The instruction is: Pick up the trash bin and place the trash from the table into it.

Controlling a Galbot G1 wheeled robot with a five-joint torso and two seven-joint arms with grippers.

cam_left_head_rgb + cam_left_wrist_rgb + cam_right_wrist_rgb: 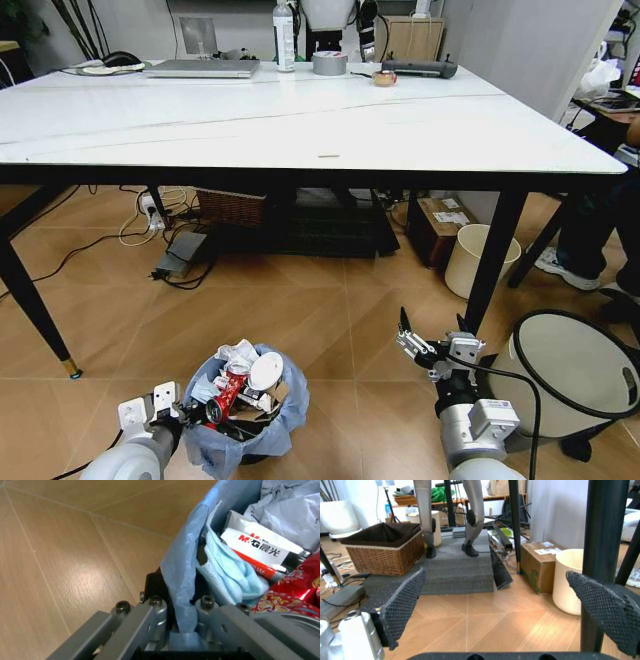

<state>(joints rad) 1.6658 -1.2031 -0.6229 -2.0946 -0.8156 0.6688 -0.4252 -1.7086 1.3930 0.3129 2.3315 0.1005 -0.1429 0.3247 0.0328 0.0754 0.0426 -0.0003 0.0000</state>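
Observation:
The trash bin [243, 425], a dark bin lined with a light-blue bag, stands on the wooden floor in front of the table [250, 135]. It is full of trash [238, 382]: tissues, a white cup lid, a red drink can and cardboard. My left gripper [185, 410] is shut on its near-left rim. In the left wrist view the fingers [150, 609] pinch the blue bag edge [182, 573], beside a white box [260, 545]. My right gripper [435, 348] hangs open to the right of the bin, its meshed pads [402, 607] wide apart with nothing between them. A small pale sliver [328, 156] lies near the table's front edge.
A laptop [200, 68], tape roll [329, 63] and bottle [284, 35] sit at the table's far side. Under it are a wicker basket [235, 207], cables [160, 225], a cardboard box [440, 222] and a cream bucket [478, 260] by a black leg [492, 265]. A large cream bin with a black rim stands right.

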